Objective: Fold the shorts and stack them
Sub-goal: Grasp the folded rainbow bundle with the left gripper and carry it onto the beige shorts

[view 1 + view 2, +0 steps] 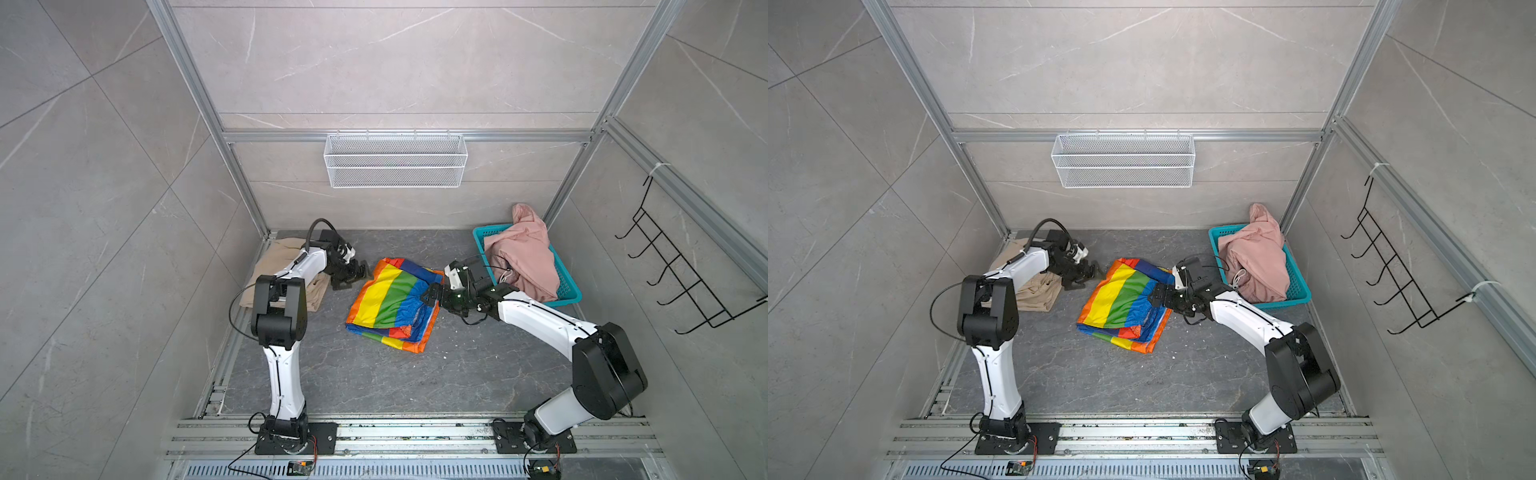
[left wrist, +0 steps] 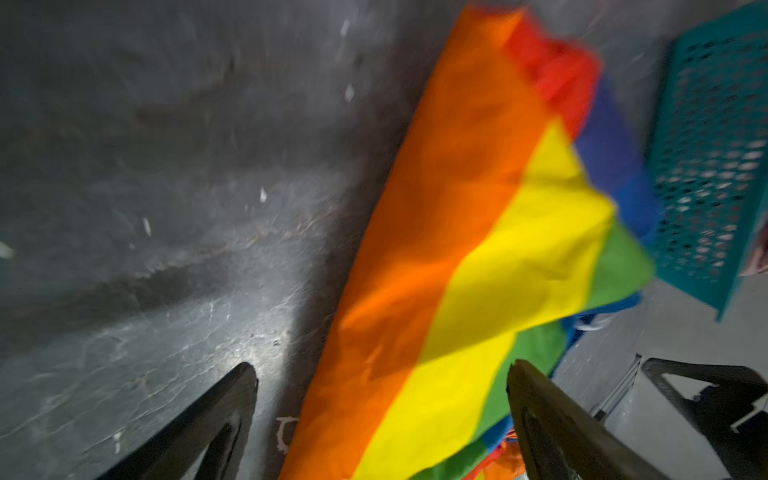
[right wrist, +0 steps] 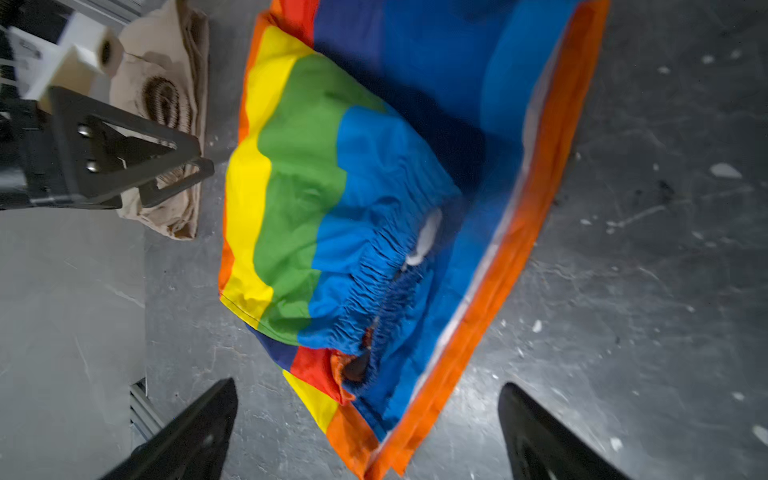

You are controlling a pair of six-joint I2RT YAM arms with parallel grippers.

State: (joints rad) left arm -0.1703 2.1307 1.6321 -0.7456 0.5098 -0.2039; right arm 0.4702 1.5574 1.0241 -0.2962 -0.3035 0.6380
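Shorts, total three: one rainbow-striped shorts [image 1: 392, 303], between the left claw [image 1: 352, 277] and the right claw [image 1: 431, 293]; one beige shorts [image 1: 277, 250], beside the left claw, on its side away from the right claw; one pink shorts [image 1: 528, 257], near the right claw; baskets, total two: one teal basket [image 1: 568, 291]; one white wire basket [image 1: 395, 160]; hook rack [image 1: 681, 266], one; claws, two.

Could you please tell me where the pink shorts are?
In both top views the pink shorts lie in the teal basket at the far right corner of the table, right of the rainbow shorts.

smooth cloth rainbow shorts [image 1: 392, 301], perforated plastic basket [image 1: 567, 291], matt stone floor [image 1: 374, 382]
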